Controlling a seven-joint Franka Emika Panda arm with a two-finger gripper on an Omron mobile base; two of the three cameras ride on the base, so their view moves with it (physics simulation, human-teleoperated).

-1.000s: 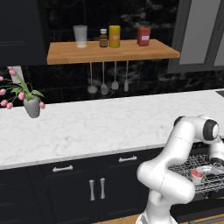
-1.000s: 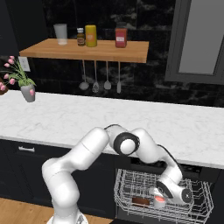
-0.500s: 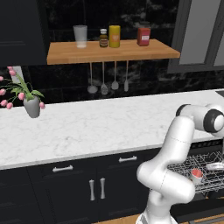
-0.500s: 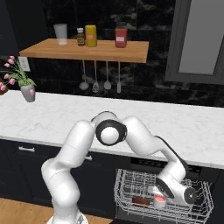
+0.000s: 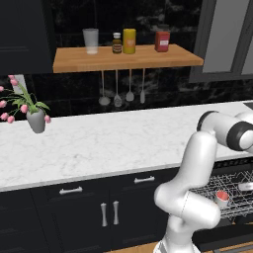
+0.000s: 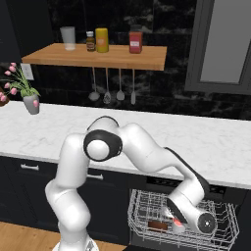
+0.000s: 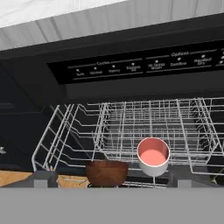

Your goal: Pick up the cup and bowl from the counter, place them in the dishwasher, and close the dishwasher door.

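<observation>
Nearest the claw (image 7: 106,183), just ahead of its tips in the hand view, the brown bowl (image 7: 106,172) and the cup (image 7: 153,156) sit side by side in the front of the pulled-out wire rack (image 7: 78,131); the cup stands upright, its salmon inside showing. With both dishes loaded, the remaining step looks to be closing the dishwasher door, which I cannot make out clearly in these views. The risk is that the arm clips the rack's wires or tips the cup as it backs out, or that the door meets the rack while it is extended. Beyond the rack, the dishwasher (image 7: 144,65) shows its control strip, with the counter (image 7: 52,13) above. The claw is spread wide, holding and touching nothing.
</observation>
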